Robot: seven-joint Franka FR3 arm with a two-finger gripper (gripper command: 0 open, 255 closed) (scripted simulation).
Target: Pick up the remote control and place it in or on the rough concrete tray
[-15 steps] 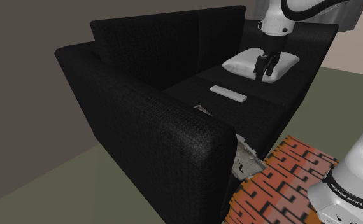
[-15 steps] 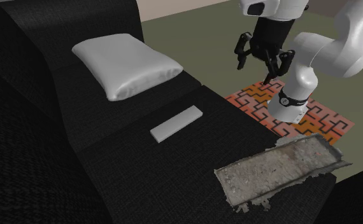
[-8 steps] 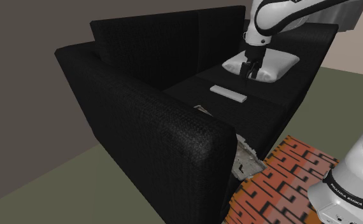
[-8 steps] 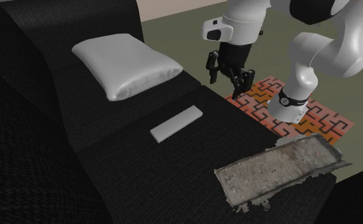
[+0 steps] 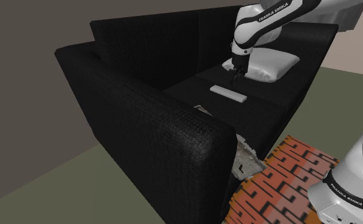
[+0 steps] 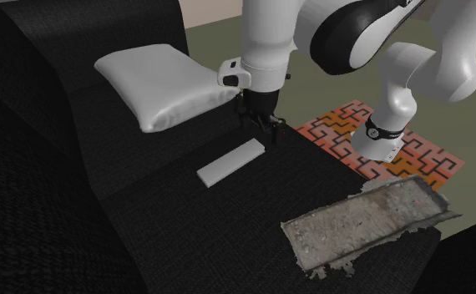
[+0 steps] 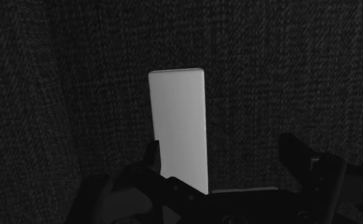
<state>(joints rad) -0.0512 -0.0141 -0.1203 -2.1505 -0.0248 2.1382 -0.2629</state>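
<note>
Broadly, the black woven-fabric sofa carries both: the rough grey concrete tray at 1 seat end, and the flat pale-grey rectangular remote control mid-seat, well apart. It looks light, stiff and smooth; pinch across its 2 long edges. The all-black 2-finger hand hovers over its end, spread, holding nothing.

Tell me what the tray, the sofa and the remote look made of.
Tray: rough concrete by its look, mottled grey and pitted, with ragged edges.
Sofa: black woven fabric; a coarse matt weave shows.
Remote: plain pale grey, smooth, no buttons drawn; the material cannot be told.
</note>
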